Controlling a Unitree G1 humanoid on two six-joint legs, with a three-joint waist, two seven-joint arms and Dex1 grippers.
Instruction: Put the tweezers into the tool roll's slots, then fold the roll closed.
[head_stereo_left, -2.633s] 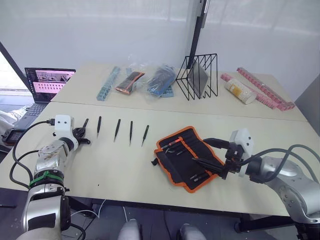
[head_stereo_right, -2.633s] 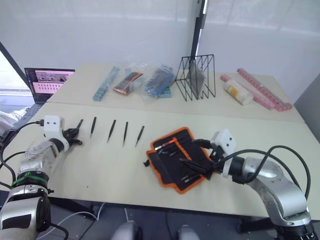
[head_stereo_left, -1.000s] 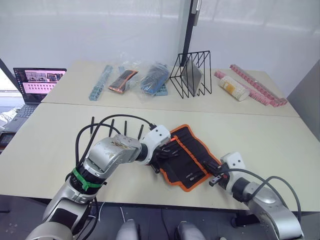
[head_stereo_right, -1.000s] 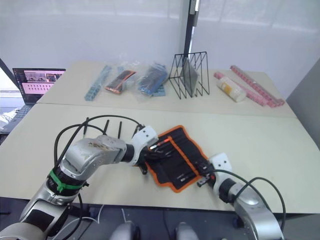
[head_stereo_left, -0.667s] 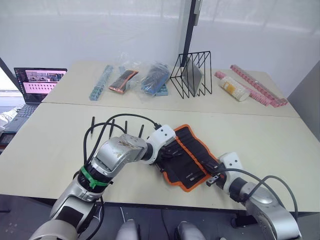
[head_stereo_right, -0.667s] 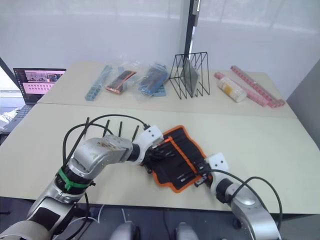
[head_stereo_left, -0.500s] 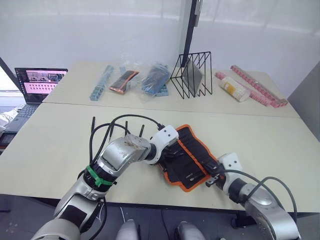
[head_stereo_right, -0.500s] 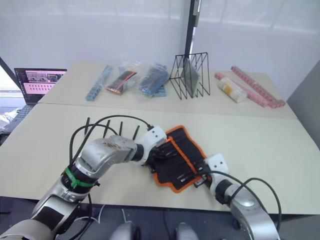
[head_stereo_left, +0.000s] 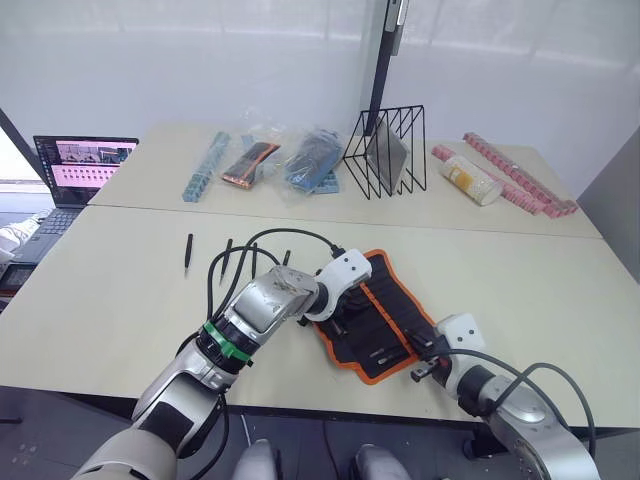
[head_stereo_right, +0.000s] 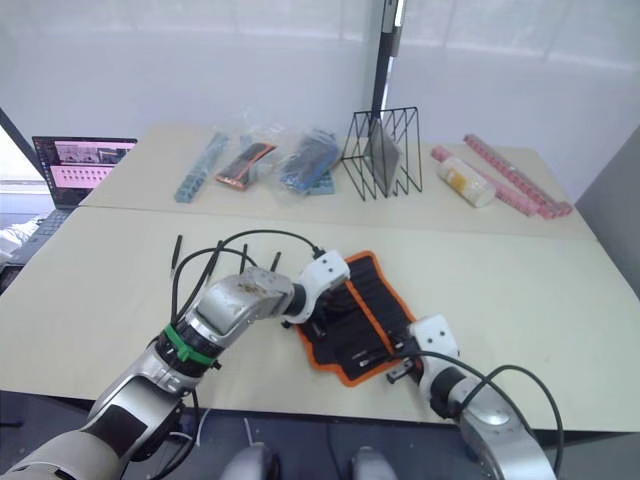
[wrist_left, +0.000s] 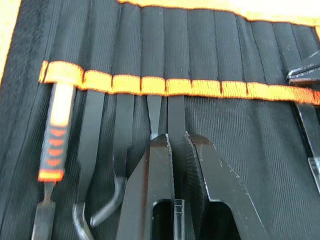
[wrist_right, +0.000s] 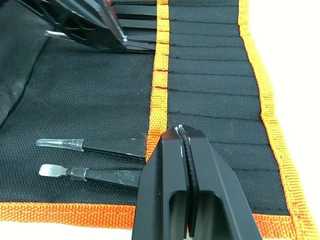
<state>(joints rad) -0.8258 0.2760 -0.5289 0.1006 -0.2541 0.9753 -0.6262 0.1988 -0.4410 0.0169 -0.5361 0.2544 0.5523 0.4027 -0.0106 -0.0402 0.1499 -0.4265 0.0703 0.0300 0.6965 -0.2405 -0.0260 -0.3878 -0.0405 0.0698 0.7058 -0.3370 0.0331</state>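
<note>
A: What is changing at this moment?

B: The left gripper (wrist_left: 176, 150) was hanging beside the row of tweezers 2.6 s ago; now it is working over the tool roll (head_stereo_left: 385, 318). Its fingers are pinching 1 slim black tweezer (wrist_left: 176, 120) and are pushing it under the orange band, into the slots (wrist_left: 165, 55). On the table, only 4 tweezers (head_stereo_left: 187, 254) are lying behind this arm now, not 5, so I judge that the first insertion is happening.

A: And the right gripper (wrist_right: 186, 150)?

B: It has come down to the roll's near edge. Its fingers are pressed together on the orange band, I think with fabric between them, but this is hard to see.

A: How are the materials looking?

B: The roll is woven black cloth, flat, with a bright orange ribbed trim. The pockets are narrow stitched channels ahead of the left fingertips. Beside them, an orange-handled tool (wrist_left: 56, 130) is sitting in its slot.
</note>
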